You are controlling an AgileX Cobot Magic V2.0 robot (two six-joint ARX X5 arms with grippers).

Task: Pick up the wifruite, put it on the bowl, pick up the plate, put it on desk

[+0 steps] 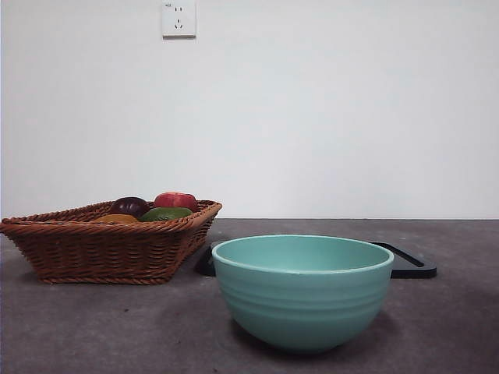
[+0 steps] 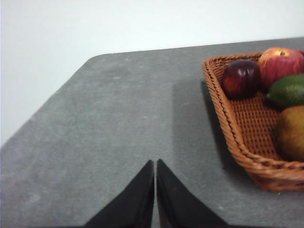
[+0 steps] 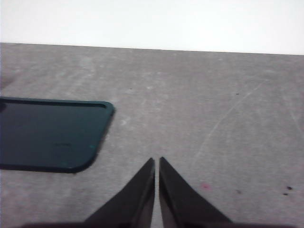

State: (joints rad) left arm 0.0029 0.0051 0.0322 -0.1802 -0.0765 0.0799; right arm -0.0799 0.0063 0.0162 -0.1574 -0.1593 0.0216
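The golden-brown wifruite (image 2: 290,132) lies in the brown wicker basket (image 1: 101,245), where only its top (image 1: 115,219) shows over the rim in the front view. The teal bowl (image 1: 302,290) stands empty at the front of the dark grey desk (image 1: 93,327). A flat black plate (image 1: 405,261) lies behind the bowl; it also shows in the right wrist view (image 3: 50,134). My left gripper (image 2: 155,164) is shut and empty over the bare desk beside the basket. My right gripper (image 3: 156,161) is shut and empty over the desk beside the plate. Neither arm shows in the front view.
The basket (image 2: 247,142) also holds a dark purple fruit (image 2: 241,78), a red apple (image 2: 281,64) and a green fruit (image 2: 289,90). A white wall with a socket (image 1: 178,18) stands behind the desk. The desk's corner (image 2: 95,59) is near the left arm.
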